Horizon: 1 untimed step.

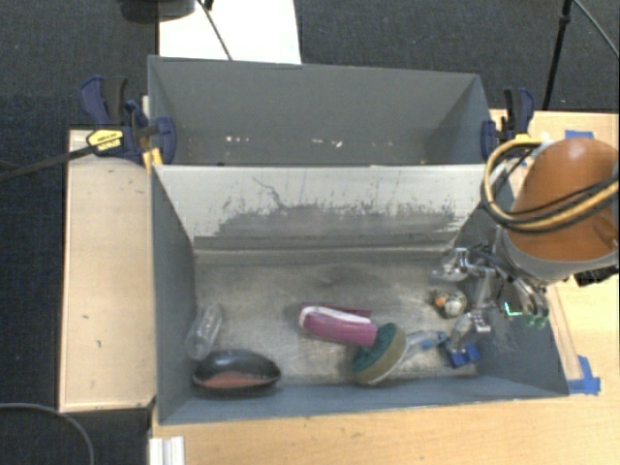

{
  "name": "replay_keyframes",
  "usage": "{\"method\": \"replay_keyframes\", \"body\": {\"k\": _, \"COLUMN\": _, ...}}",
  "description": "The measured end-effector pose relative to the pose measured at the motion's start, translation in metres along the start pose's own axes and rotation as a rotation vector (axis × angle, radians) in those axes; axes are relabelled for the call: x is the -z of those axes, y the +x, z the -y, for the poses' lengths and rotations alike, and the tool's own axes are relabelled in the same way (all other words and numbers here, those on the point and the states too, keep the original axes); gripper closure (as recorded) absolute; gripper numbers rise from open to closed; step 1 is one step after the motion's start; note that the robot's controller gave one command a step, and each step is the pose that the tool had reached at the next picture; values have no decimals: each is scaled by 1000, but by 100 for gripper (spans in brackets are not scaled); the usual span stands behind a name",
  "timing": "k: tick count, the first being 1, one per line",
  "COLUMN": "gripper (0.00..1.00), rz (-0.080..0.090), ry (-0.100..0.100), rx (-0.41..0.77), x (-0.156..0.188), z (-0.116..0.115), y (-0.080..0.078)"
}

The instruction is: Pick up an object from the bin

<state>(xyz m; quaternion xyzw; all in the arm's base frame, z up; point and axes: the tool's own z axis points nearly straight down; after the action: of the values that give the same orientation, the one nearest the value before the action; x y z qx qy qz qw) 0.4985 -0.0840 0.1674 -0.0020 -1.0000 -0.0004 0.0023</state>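
The hand point(472, 320) hangs in the lower right of the grey metal bin point(320, 211), just above a small blue block point(462, 355). Whether it is spread or pressed together cannot be told. A round green scrubber point(380, 353) lies near, to the left.

A small blue piece point(463, 354) is lying on the floor of the grey bin point(291, 279), toward its lower-right corner, near a round green sponge point(380, 352).

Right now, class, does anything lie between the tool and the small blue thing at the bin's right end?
Nothing visible does. The tool hangs just over the blue thing, near the bin's front right corner. The green disc lies to that thing's left, and a small orange thing sits behind, both off to the side.
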Motion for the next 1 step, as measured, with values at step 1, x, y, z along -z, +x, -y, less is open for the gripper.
{"method": "replay_keyframes", "body": {"k": 1, "gripper": 0, "rz": 10, "ry": 3, "rx": 194, "x": 1, "z": 17, "y": -24}}
